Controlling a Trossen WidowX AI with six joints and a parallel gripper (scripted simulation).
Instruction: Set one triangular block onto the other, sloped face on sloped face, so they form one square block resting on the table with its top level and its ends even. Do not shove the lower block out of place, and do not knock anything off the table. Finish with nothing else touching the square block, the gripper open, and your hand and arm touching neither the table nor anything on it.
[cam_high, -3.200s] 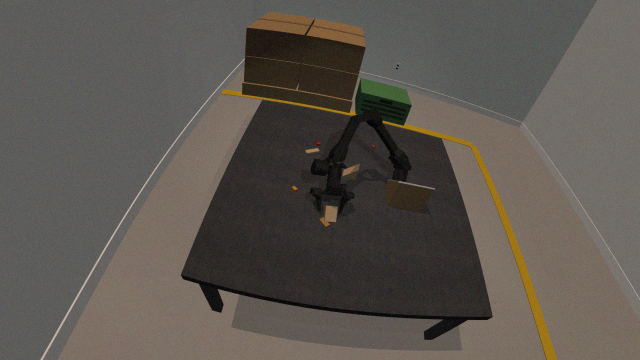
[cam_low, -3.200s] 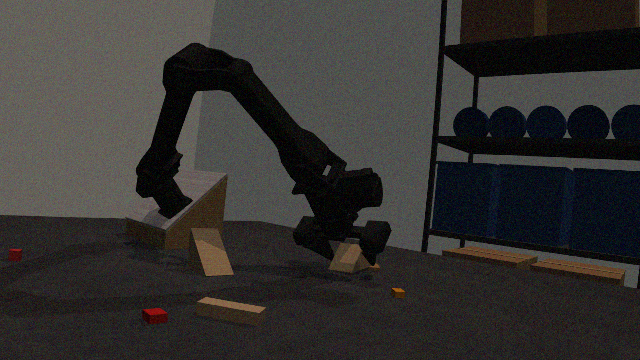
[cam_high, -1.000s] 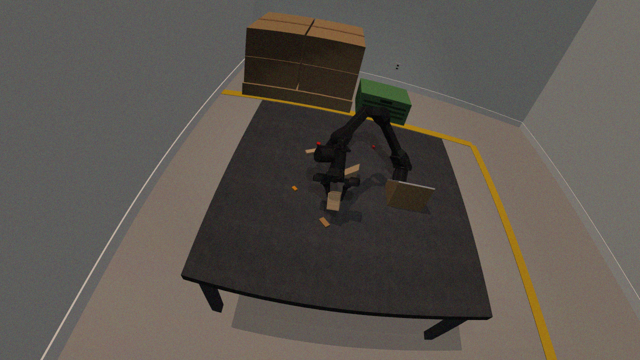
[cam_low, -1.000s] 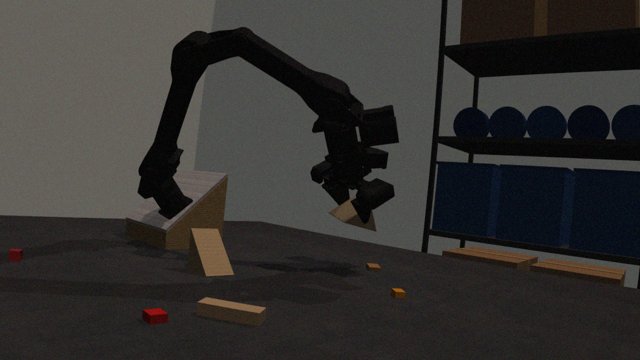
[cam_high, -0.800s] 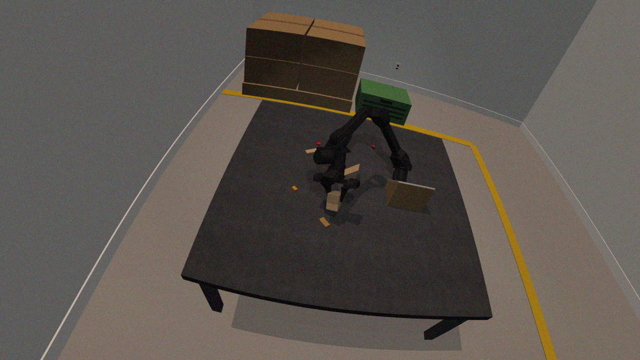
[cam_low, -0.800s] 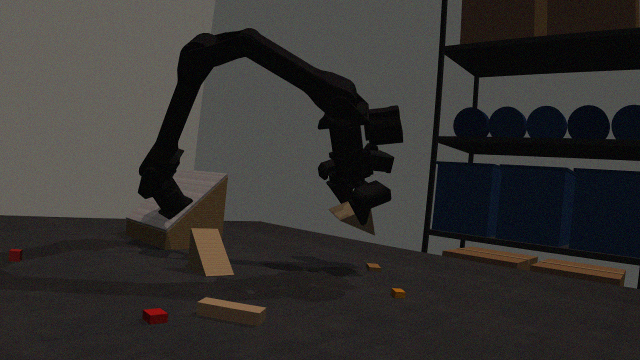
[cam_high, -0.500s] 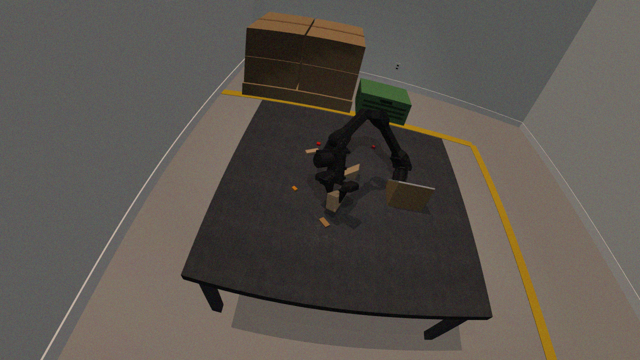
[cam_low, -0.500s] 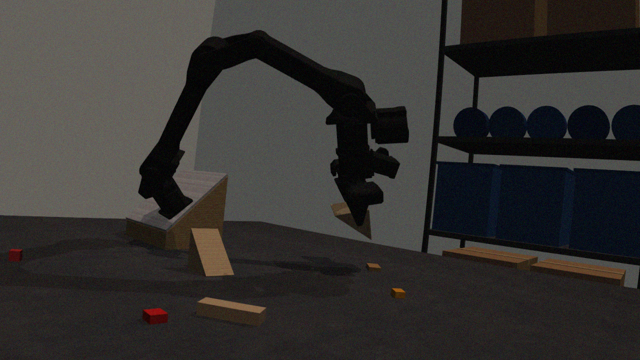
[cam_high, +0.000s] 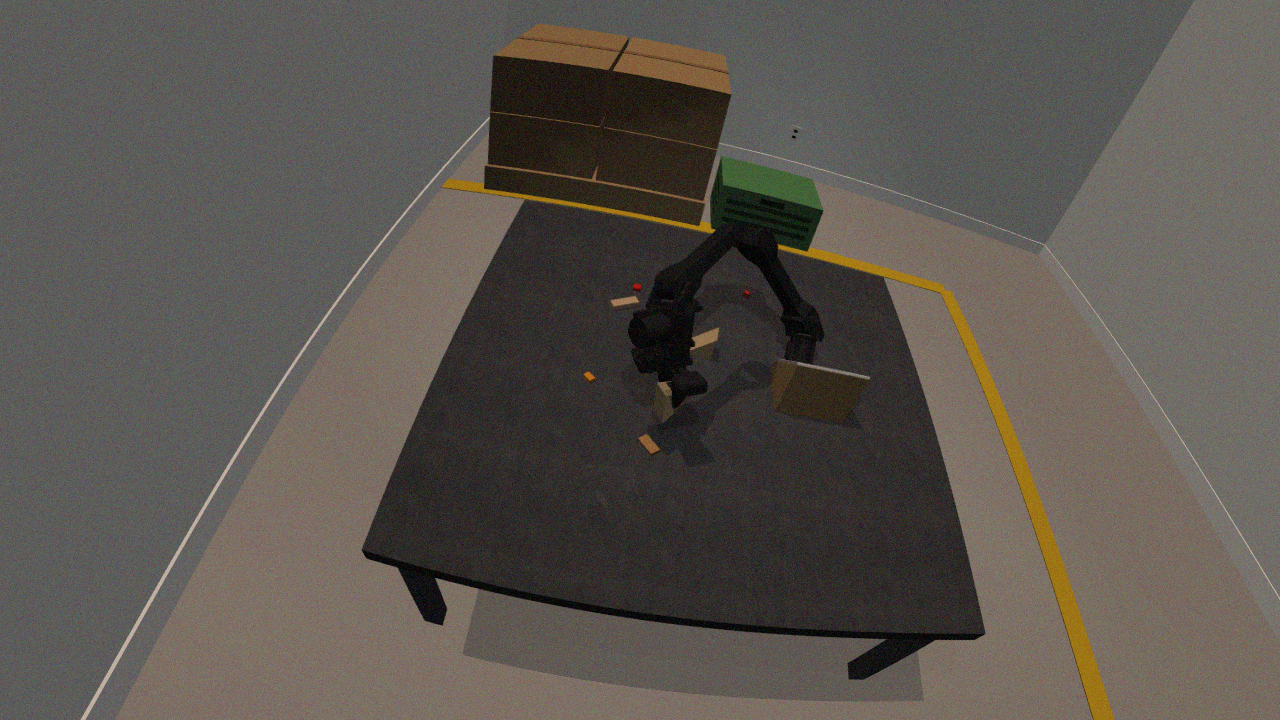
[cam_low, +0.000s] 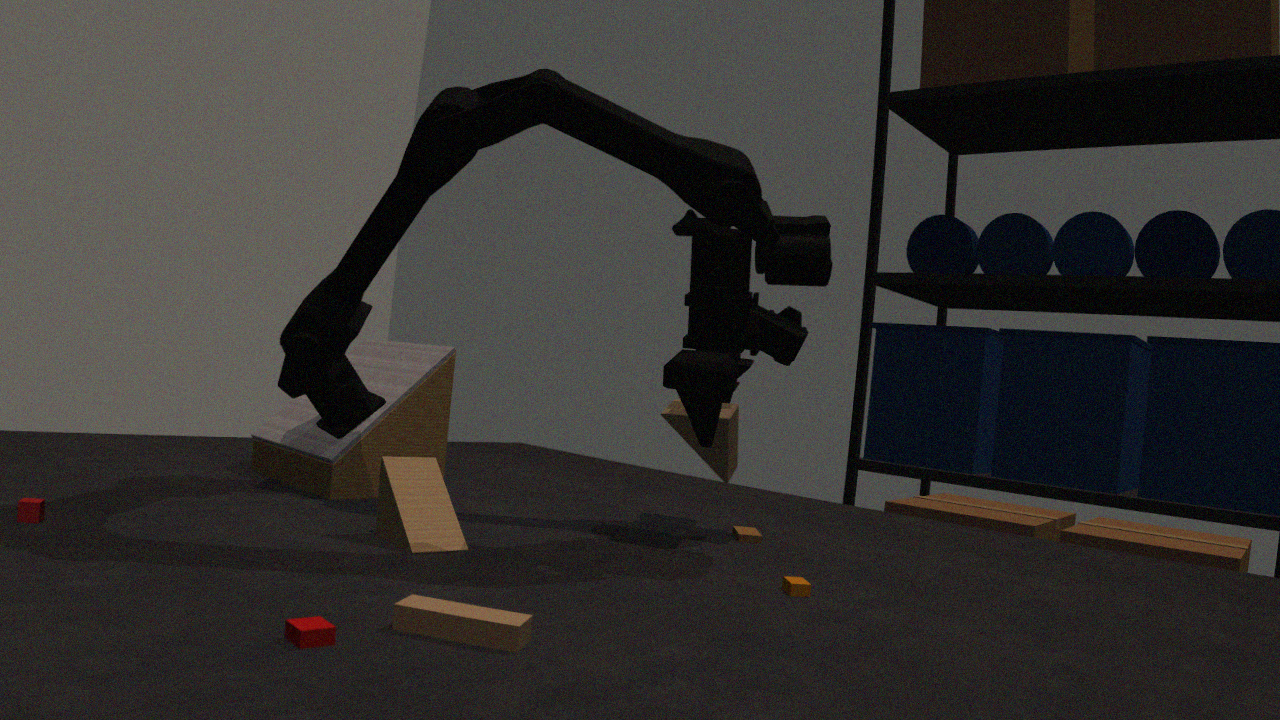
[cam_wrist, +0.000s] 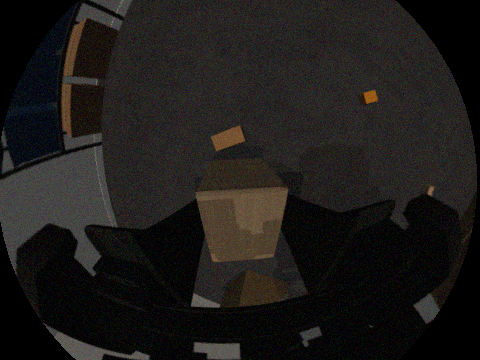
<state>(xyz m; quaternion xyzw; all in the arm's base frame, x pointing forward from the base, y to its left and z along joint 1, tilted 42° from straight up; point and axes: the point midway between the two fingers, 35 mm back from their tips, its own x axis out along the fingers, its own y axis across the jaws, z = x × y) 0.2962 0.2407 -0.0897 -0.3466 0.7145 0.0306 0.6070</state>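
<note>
Relative to the green crate (cam_high: 766, 198), the stacked cardboard boxes (cam_high: 608, 120) stood just beside it, the wall outlet (cam_high: 794, 133) was up behind it, & the yellow floor tape (cam_high: 859, 265) ran nr its base, approx.

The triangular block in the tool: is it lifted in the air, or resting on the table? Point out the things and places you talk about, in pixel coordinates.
Lifted. In the exterior view the tool (cam_low: 707, 438) (cam_wrist: 239, 196) grips the block (cam_low: 726, 447) (cam_wrist: 242, 225) well above the table.

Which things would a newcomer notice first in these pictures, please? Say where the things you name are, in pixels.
Probably the black arm (cam_high: 707, 255) (cam_low: 546, 98), arching high above the dark table. Next, the pale triangular block (cam_high: 664, 402) (cam_low: 732, 434) (cam_wrist: 242, 225) held aloft in its gripper (cam_low: 707, 438) (cam_wrist: 239, 196), and two bright red blocks (cam_high: 637, 287) (cam_low: 310, 632) resting on the tabletop.
</note>
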